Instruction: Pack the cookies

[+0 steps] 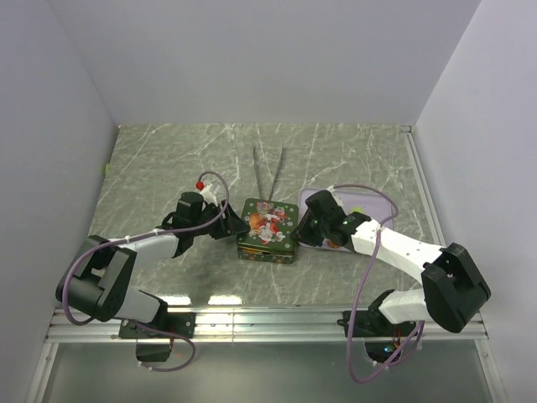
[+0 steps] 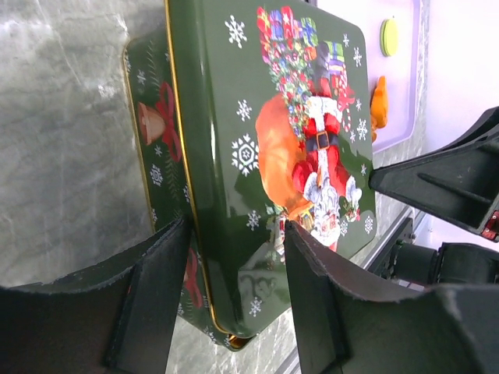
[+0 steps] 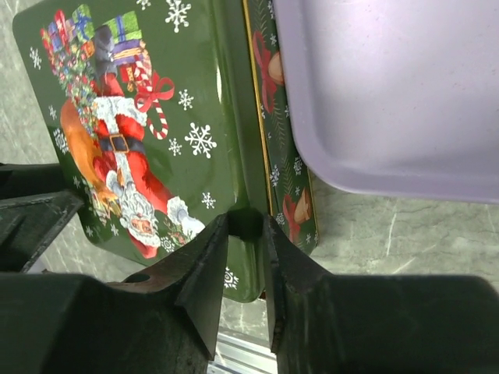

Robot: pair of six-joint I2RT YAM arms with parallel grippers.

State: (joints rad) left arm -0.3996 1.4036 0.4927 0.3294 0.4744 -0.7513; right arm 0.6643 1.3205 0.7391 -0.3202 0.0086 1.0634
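A green Christmas tin (image 1: 267, 228) with a Santa lid (image 2: 257, 117) sits mid-table. My left gripper (image 2: 235, 234) is at its left side (image 1: 228, 225), jaws about half open, with the tin's near corner between them. My right gripper (image 3: 245, 226) is at the tin's right side (image 1: 304, 225). Its jaws are drawn in narrowly on the rim of the lid (image 3: 140, 93). One orange cookie (image 2: 379, 103) lies on the purple tray (image 2: 405, 78) just beyond the tin. My right arm hides most of the tray from above.
The purple tray (image 1: 373, 201) touches the tin's right side (image 3: 390, 93). It also holds a yellow-green disc (image 2: 388, 36). Metal tongs (image 1: 268, 172) lie behind the tin. A small red ball (image 1: 200, 184) sits by my left wrist. White walls enclose the table.
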